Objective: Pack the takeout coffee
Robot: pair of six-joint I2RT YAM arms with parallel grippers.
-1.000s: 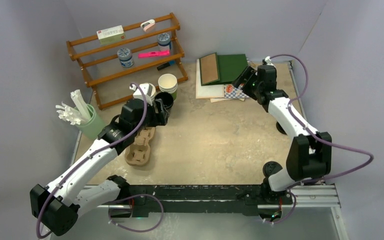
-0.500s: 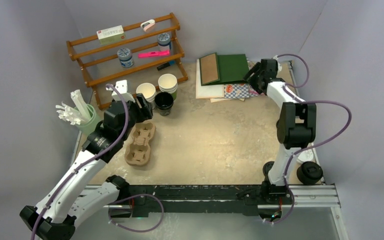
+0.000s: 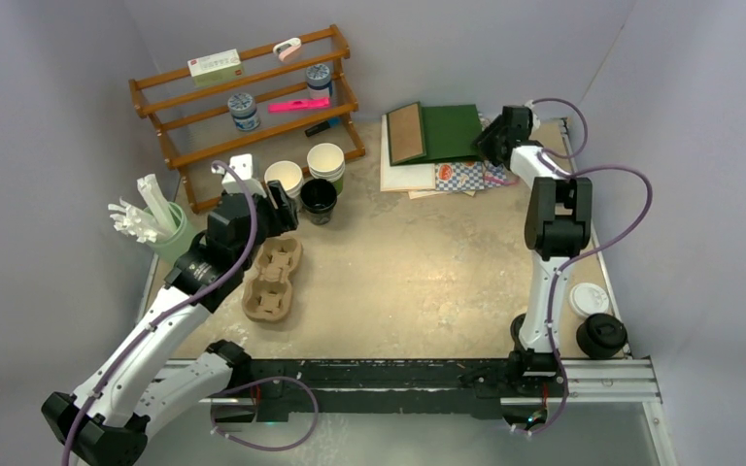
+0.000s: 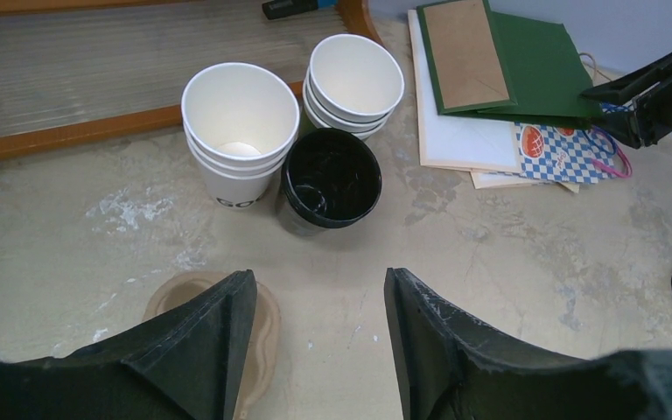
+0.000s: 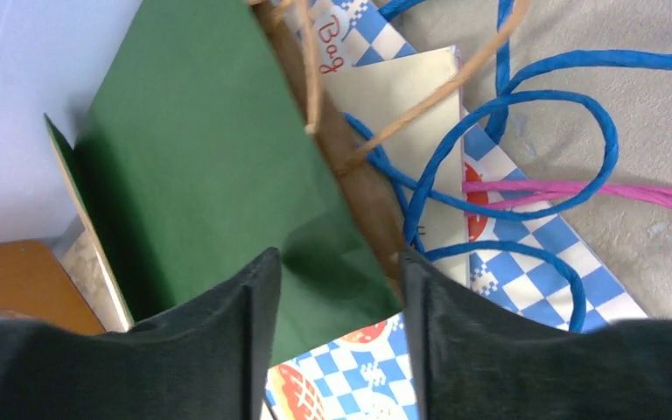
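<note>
Looking down on a beige, stone-look bench (image 3: 427, 262) with two robot arms fixed at its near edge. The left hand (image 3: 278, 202) hovers above the far end of a brown cardboard cup carrier (image 3: 272, 280) on the bench's left side. Its two dark fingers (image 4: 219, 324) stand apart with nothing between them, so it is open. Just beyond it, three lots of cups stand close together: a stack of white-lined cups (image 4: 240, 127), a second stack with olive-green sides (image 4: 355, 80), and a single all-black cup (image 4: 331, 179) in front, right up against both. Behind them is a wooden rack (image 3: 253, 107) holding small jars and boxes. At the far left is a pale green holder (image 3: 180, 248) of white straws and cutlery.

The right arm stretches to the far right corner, where flat paper bags lie in a loose pile. The right hand (image 5: 334, 262) hangs over the corner of a dark green bag (image 5: 201, 149) with its fingers parted, open. The bag shows through the gap, and I cannot tell whether the tips touch it. A blue-and-white chequered bag (image 5: 595, 284) with blue cord handles lies beside it.

A stack of round black cup lids, seen from above, stands at the near right corner of the bench. It is well apart from both hands and just beside a round white-topped thing (image 3: 589, 299).
</note>
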